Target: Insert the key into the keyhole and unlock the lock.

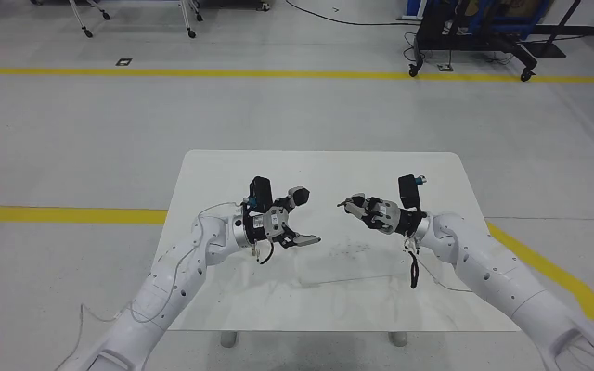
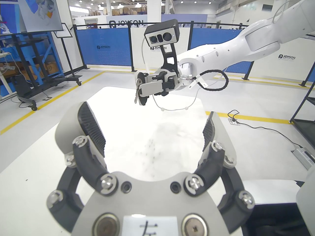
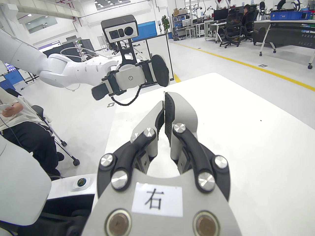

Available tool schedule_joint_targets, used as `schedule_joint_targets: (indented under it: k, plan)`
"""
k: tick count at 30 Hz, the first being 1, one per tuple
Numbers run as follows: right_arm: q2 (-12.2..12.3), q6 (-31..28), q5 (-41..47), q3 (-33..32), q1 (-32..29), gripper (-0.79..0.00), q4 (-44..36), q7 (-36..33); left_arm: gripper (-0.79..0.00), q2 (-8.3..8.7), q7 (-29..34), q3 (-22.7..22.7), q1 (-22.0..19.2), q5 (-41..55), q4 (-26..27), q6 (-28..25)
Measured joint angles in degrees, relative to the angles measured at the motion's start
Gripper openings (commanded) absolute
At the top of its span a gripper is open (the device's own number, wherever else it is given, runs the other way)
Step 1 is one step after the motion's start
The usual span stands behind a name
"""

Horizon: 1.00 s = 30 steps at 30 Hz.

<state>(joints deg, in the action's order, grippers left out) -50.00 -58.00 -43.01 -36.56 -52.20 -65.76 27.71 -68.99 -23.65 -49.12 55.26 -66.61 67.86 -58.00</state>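
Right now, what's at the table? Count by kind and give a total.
Grippers: 2 (left gripper open, right gripper shut on the key)
Keys: 1 (key, held above the table)
Tables: 1 (table)
Total: 4

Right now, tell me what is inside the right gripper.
A thin metal key is pinched in the shut right gripper, with one end sticking out past the tips. The part clamped inside is covered, so its shape there cannot be seen.

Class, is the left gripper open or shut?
Open: the left gripper has its fingers spread wide, with nothing between them.
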Motion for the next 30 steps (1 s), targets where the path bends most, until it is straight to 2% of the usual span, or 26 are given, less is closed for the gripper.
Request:
schedule_joint_targets:
  k: [1,2,5,7,8,9,10,22,24,26,30]
  plan:
    - [0.0,0.0,0.0,0.0,0.0,-0.785,0.0,0.0,-0.305,0.0,0.0,0.0,0.0,0.0,0.0,0.0]
    - [0.0,0.0,0.0,0.0,0.0,-0.785,0.0,0.0,-0.394,0.0,0.0,0.0,0.0,0.0,0.0,0.0]
    - [0.0,0.0,0.0,0.0,0.0,-0.785,0.0,0.0,-0.462,0.0,0.0,0.0,0.0,0.0,0.0,0.0]
    - [0.0,0.0,0.0,0.0,0.0,-0.785,0.0,0.0,-0.4,0.0,0.0,0.0,0.0,0.0,0.0,0.0]
    - [0.0,0.0,0.0,0.0,0.0,-0.785,0.0,0.0,-0.111,0.0,0.0,0.0,0.0,0.0,0.0,0.0]
    - [0.0,0.0,0.0,0.0,0.0,-0.785,0.0,0.0,-0.111,0.0,0.0,0.0,0.0,0.0,0.0,0.0]
    - [0.0,0.0,0.0,0.0,0.0,-0.785,0.0,0.0,0.0,0.0,0.0,0.0,0.0,0.01,0.0,0.0]
    - [-0.01,0.07,0.05,-0.02,-0.06,-0.785,-0.07,-0.04,0.0,-0.01,0.33,-0.01,1.1,2.3,1.24,0.31]
    - [-0.12,0.33,0.91,-0.19,-0.59,-0.785,-0.72,-0.72,0.0,0.04,0.5,0.62,1.38,5.94,0.99,0.0]
    - [-0.23,0.04,2.7,-0.39,-1.09,-0.785,-1.6,-2.26,0.0,0.16,2.32,3.08,0.79,12.48,-0.3,-0.03]
    - [-0.31,-0.01,7.16,-0.09,-1.39,-0.785,-2.98,-5.52,0.0,0.61,10.57,9.34,-2.71,29.06,-3.21,0.0]
